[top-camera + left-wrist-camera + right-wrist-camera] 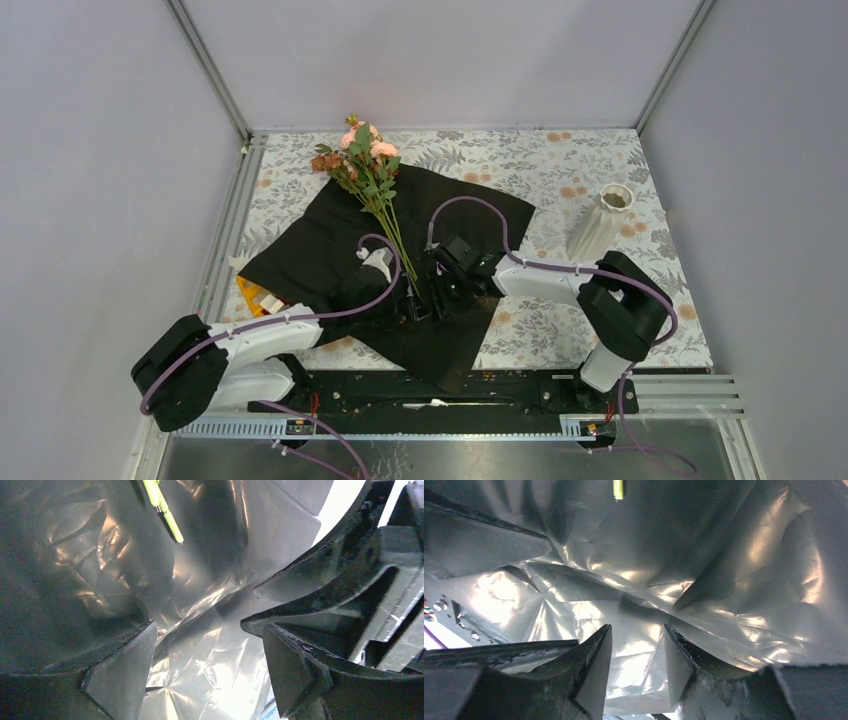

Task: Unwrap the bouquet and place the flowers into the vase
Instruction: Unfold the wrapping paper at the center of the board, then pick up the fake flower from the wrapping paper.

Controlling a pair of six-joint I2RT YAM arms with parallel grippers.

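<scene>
The left gripper (197, 630) has its jaws spread wide; the right gripper (638, 630) keeps a narrower gap. Neither visibly pinches the crinkled black wrapping paper (300, 250) beneath. Overhead, both fingers blur into that sheet. Each wrist view catches only a green stem tip (167, 517). The flowers (365, 165) lie on the opened paper, the vase (600, 222) well apart to the right.

Left end effector (197, 627) gapes over wrapping paper (75, 580), stem (167, 515).

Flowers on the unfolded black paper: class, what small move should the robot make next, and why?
Probably ease the right gripper forward to the stem tip and close on it. The flowers lie loose on the opened black paper, the jaws stand open around nothing, and the vase stands on that arm's side.
</scene>
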